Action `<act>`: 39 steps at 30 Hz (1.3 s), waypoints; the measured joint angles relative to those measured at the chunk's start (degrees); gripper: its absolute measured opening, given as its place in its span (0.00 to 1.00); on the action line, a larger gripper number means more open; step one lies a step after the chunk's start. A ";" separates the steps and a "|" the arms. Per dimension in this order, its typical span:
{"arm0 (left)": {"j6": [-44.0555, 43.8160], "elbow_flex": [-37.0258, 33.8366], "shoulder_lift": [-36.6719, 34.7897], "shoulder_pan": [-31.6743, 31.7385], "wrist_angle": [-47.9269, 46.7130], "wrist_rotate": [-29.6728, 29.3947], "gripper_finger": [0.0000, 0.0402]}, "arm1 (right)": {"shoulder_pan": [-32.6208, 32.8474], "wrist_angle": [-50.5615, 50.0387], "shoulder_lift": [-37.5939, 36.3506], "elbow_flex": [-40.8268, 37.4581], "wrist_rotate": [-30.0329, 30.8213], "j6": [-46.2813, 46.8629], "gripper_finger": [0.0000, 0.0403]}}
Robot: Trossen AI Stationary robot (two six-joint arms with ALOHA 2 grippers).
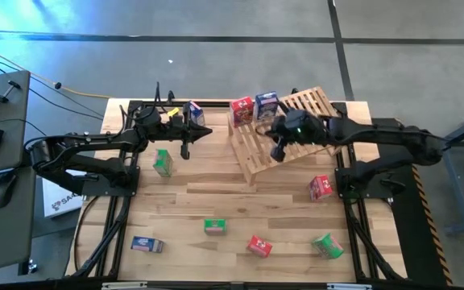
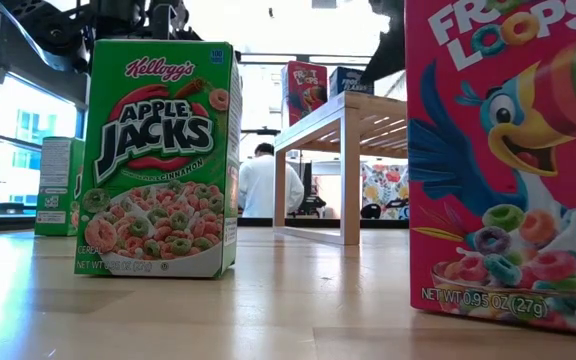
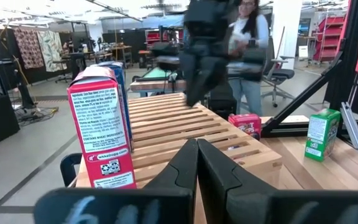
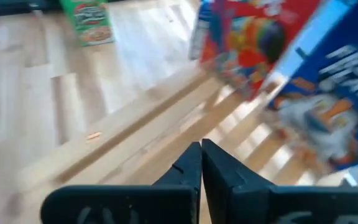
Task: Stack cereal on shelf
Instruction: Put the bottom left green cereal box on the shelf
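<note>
Left claw point(image 1: 187, 150), upper centre-left of the high view, pressed together, pinching nothing, hanging near a green box point(image 1: 163, 163) on the table point(image 1: 216, 201). Right claw point(image 1: 279, 152), upper centre-right, also pressed together and empty, poised over the shelf point(image 1: 312, 105). Shelf: slatted wooden rack on legs, upper right of centre. On its upper-left edge, a red box point(image 1: 242, 110) and a blue box point(image 1: 267, 105) upright, just beside each other. Another blue box point(image 1: 193, 113) to the left of the shelf, at the table's upper edge. Loose on the table: a red box point(image 1: 321, 188) at right, a green box point(image 1: 214, 226) lower centre, a blue box point(image 1: 147, 244) lower left, a red box point(image 1: 258, 246) lower centre-right, a green box point(image 1: 327, 246) lower right. Low view: Apple Jacks box point(image 2: 158, 160) upright at left, Froot Loops box point(image 2: 508, 160) filling the right edge, shelf between them farther back, a person point(image 2: 263, 182) in white in the room behind. Left wrist view: another person point(image 3: 248, 37) standing beyond the table.
</note>
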 joint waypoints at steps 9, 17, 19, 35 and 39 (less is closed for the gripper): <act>-0.53 0.00 0.00 -0.39 -1.10 0.02 0.00 | 13.54 4.53 0.66 -3.54 0.15 6.45 0.00; -0.66 0.00 0.00 -2.54 -3.07 -0.04 0.00 | 22.73 20.73 4.92 -7.20 -0.78 9.00 0.08; -0.62 0.00 0.00 -3.12 -3.86 -0.18 0.00 | 24.80 22.79 7.19 -7.20 -0.28 9.96 0.16; 2.55 -0.44 0.00 -7.26 -7.96 -7.06 0.00 | 32.64 39.07 29.33 2.53 2.30 15.18 0.71; 3.27 -0.43 0.00 -7.79 -8.40 -7.20 0.00 | 32.69 36.60 34.93 8.99 2.21 15.22 0.72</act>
